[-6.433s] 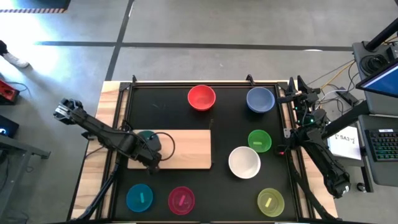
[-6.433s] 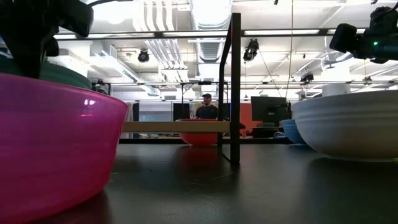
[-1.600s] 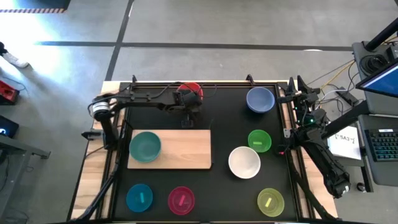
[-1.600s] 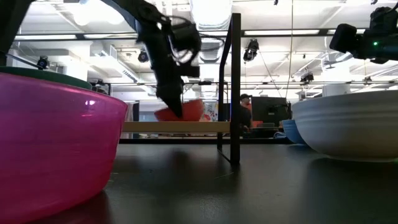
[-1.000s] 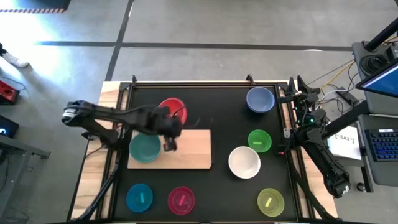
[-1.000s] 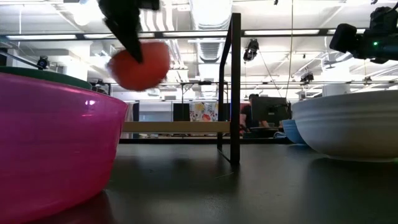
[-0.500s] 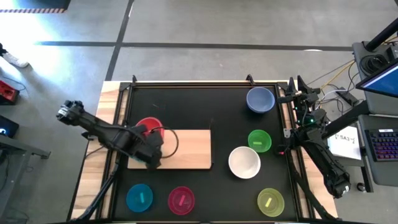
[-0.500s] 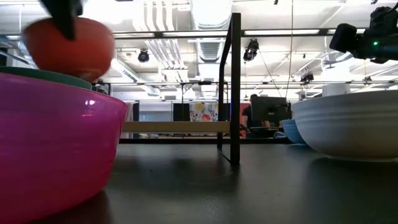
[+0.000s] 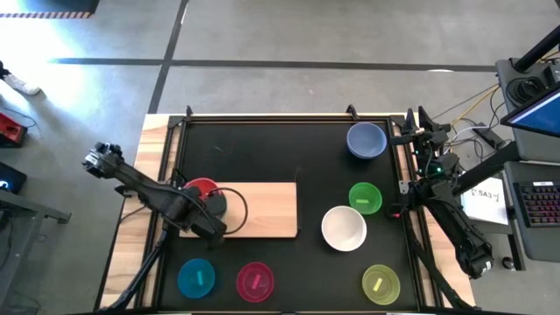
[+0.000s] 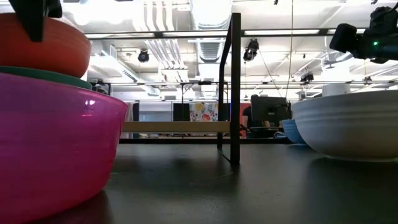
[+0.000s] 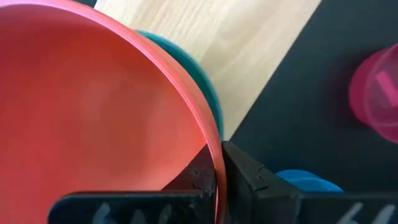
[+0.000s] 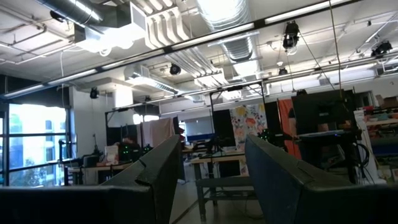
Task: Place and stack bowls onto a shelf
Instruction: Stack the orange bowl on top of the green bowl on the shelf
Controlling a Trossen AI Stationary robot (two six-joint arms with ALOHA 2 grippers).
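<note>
My left gripper (image 9: pixel 210 220) (image 11: pixel 219 163) is shut on the red bowl (image 9: pixel 200 190) (image 10: pixel 37 45) (image 11: pixel 93 112). It holds that bowl over the dark green bowl (image 9: pixel 216 203) (image 11: pixel 208 93) (image 10: pixel 46 74), which stands on the left end of the shelf (image 9: pixel 262 210) (image 11: pixel 249 50). In the low view the red bowl's underside meets the dark green rim. My right gripper (image 12: pixel 205 168) is open and raised at the table's right edge (image 9: pixel 426 149), far from the bowls. My left gripper pinches the red bowl's rim (image 11: pixel 214 146) on its near side, one finger inside the bowl and one outside. The fingers come from above, pointing down. The bowl sits upright, mostly above the dark green bowl's rim; whether it rests there I cannot tell.
Loose on the black tabletop are the blue bowl (image 9: pixel 366 140), green bowl (image 9: pixel 365 198), white bowl (image 9: pixel 344 228), yellow-green bowl (image 9: pixel 381 284), magenta bowl (image 9: pixel 255 282) (image 11: pixel 379 93) and cyan bowl (image 9: pixel 196 278). The shelf's right part is bare. A black frame post (image 10: pixel 235 87) stands at the far side.
My left gripper has carried the red bowl from beyond the shelf's far edge toward the near left and down, until it is over the dark green bowl. It has stayed shut on the rim the whole way. The right arm has kept still.
</note>
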